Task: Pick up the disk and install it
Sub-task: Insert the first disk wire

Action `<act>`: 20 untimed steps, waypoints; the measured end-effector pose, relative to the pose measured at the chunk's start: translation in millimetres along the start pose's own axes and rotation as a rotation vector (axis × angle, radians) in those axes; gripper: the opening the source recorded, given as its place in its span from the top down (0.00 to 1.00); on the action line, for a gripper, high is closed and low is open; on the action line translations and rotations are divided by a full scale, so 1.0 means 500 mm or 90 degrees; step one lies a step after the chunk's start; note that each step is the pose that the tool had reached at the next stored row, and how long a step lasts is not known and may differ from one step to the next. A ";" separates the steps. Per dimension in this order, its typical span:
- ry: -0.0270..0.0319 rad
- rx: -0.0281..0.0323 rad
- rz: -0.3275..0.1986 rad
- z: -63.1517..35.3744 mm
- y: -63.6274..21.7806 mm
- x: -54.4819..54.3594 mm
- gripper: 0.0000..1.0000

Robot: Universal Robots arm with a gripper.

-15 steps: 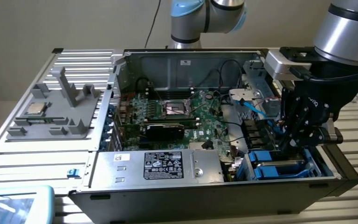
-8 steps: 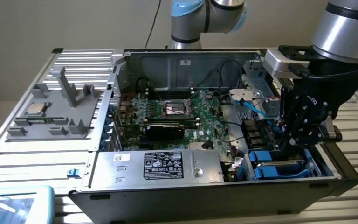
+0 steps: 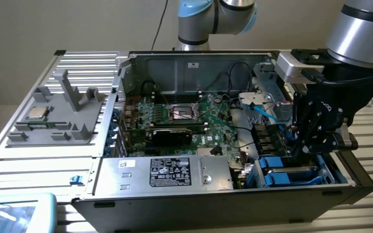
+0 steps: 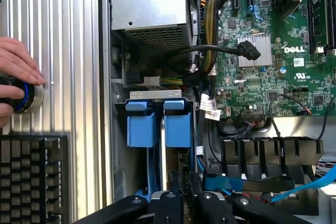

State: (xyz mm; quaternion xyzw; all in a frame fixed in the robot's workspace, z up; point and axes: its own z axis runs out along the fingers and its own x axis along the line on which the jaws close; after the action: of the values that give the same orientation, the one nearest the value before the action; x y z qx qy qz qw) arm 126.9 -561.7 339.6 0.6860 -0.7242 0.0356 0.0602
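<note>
Claw (image 3: 305, 151) low inside computer case (image 3: 173, 209), blue-framed disk (image 3: 285, 175) just beside it, grip unclear

A robotics lab set up for computer assembly is indicated. An opened computer case (image 3: 206, 206) is laid on a slatted metal table (image 3: 37, 165) beneath a robot arm (image 3: 361, 34). A grey fixture (image 3: 50, 126) bearing a chip (image 3: 39, 112) is placed beside the case. A keyboard (image 4: 31, 177) is set on the table, and a control knob (image 4: 26, 98) is held by a person's hand (image 4: 16, 69). A plain wall (image 3: 76, 24) is seen behind.
</note>
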 end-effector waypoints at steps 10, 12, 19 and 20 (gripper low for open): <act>-0.0001 -0.0003 0.002 0.005 0.000 -0.006 0.84; 0.0002 -0.0003 0.003 0.006 0.000 -0.006 0.84; -0.0001 -0.0005 0.003 0.009 -0.001 -0.006 0.84; 0.0000 -0.0005 0.003 0.009 -0.001 -0.006 0.84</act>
State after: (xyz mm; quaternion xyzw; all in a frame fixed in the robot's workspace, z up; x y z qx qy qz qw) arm 127.3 -559.3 334.7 0.6840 -0.7261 0.0354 0.0603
